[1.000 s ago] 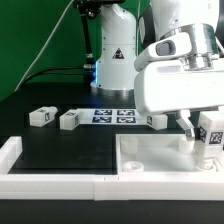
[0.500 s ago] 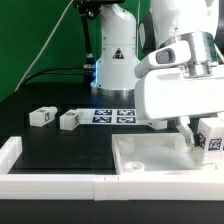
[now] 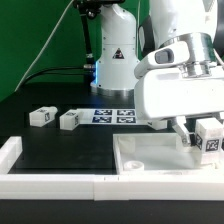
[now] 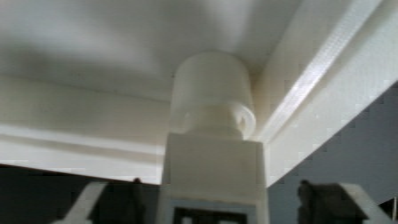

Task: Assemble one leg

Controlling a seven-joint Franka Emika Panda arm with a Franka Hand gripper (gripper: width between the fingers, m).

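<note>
- Pincer [image 3: 202, 138] closed on the leg [image 3: 210, 141]. The jaws stand narrow, clamped on the block's two sides.
- In the wrist view, the pincer [image 4: 214, 208] has dark fingers [image 4: 331, 200] flanking the leg [image 4: 217, 120]. The leg points straight away from the camera, with its square body nearest and its rounded peg at the far end.
- The leg's black-and-white square tag faces outward just beside the pincer. Its pattern is too small to read.
- The wrist view shows the top edge of another tag on the leg, cut off by the frame.
- Below the pincer lies the tray [image 3: 150, 158], white and shallow with a raised rim. The leg stands in its corner on the exterior view's right.
- In the wrist view, the tray [image 4: 107, 60] fills the space behind the peg as a pale floor and rim.
- The marker board [image 3: 112, 116] lies flat on the black table, well away from the pincer toward the exterior view's left. It carries several square tags and no legible writing.
- Farther that way lie the spare legs [image 3: 41, 116], each tagged. The nearer one [image 3: 69, 120] is just beside the marker board.
- A black triangle label [image 3: 115, 55] sits on the robot base [image 3: 112, 70] behind the pincer.
- White bars [image 3: 50, 185] border the table's near edge, apart from the pincer.
</note>
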